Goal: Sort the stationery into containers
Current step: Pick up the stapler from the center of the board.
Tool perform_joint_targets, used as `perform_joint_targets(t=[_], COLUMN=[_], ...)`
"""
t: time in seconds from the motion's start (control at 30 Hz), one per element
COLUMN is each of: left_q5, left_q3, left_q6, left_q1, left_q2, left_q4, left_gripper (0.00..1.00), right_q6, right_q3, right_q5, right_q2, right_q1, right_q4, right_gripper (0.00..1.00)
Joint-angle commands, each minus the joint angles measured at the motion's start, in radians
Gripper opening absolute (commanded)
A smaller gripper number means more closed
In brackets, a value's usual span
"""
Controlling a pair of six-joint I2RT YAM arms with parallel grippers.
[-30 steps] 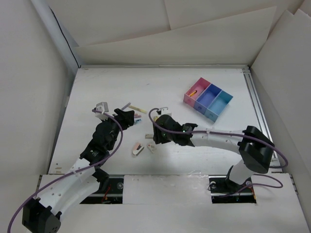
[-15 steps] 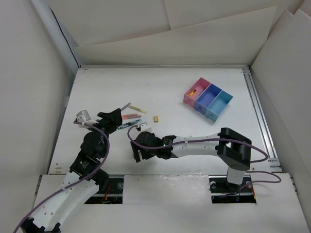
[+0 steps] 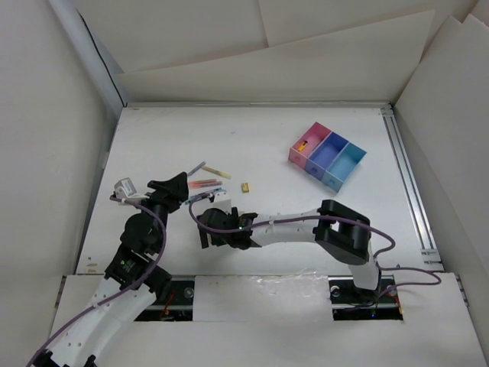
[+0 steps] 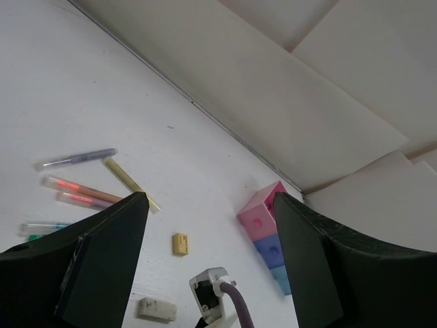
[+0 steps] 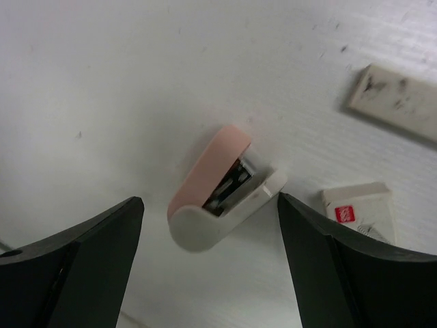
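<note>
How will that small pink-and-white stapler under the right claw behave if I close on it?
The stapler looks rigid and, being small, is probably light. Its smooth, rounded shell may slip or pivot in the open right claw. It lies diagonally to the fingers with its hinged mouth gaping, so a squeeze might snap it shut.

Six pens (image 4: pixel 75 158), three boxes (image 4: pixel 258 219), two erasers (image 5: pixel 360 212), one stapler (image 5: pixel 218 188), one block (image 4: pixel 179 243)

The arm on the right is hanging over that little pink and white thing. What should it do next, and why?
Probably lower the right gripper straight down and close on the pink-and-white mini stapler. Its jaws stand open on either side of the stapler, which lies untouched on the table, so only the descent seems left.
</note>
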Motion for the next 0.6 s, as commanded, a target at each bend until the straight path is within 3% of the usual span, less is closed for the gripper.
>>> perform_joint_targets(t=[0.0,0.23,0.3,0.5,0.57], left_q5=[-0.001,-0.001,-0.001,-0.012,-0.021], left_q3=[0.027,0.027,0.027,0.018,0.018], left_q6=[-0.007,0.002,0.002,0.012,0.012], left_q1=[0.005,0.005,0.005,0.005,0.005], left_q2=[-0.021,-0.021,-0.021,-0.021,-0.021], left_q4=[0.007,0.007,0.007,0.007,0.017], left_gripper=[0.71,0.71,0.71,0.71,0.71], right_q6=[0.050,0.074,0.084,0.104,0.104], right_q3=[0.041,0.077,0.087,0.049,0.037], right_q5=[0.086,0.169,0.183,0.213,0.213], right_q2=[0.022,0.076,0.076,0.050,0.038], right_q1=[0.004,0.013,0.013,0.024,0.024], right_q4=[-0.024,-0.070,-0.094,-0.105,-0.105], right_gripper=[0.86,0.78,0.69,0.67,0.56])
